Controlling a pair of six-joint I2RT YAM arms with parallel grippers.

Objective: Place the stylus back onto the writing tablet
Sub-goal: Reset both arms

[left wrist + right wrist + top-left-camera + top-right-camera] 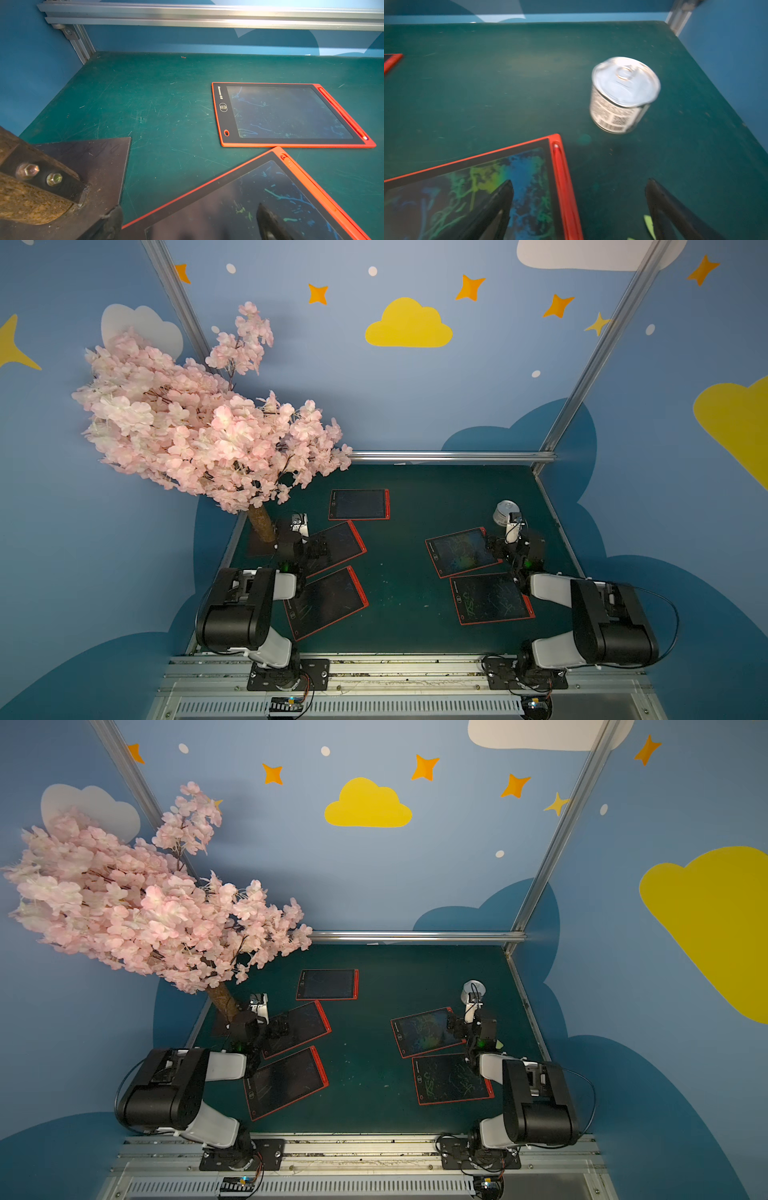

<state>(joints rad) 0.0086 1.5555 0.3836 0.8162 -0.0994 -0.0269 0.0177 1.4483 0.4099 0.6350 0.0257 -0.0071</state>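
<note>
Over the table [399, 572] | left tool [189, 208]: wide apart, empty | right tool [579, 185]: wide apart, empty

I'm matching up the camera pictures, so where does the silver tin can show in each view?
Both top views: tin can stands near the table's right edge.
Left wrist: not in view.
Right wrist: upright, just past a corner of the rainbow-scribbled tablet.
Shared landmark: that tablet, beside the can.
</note>
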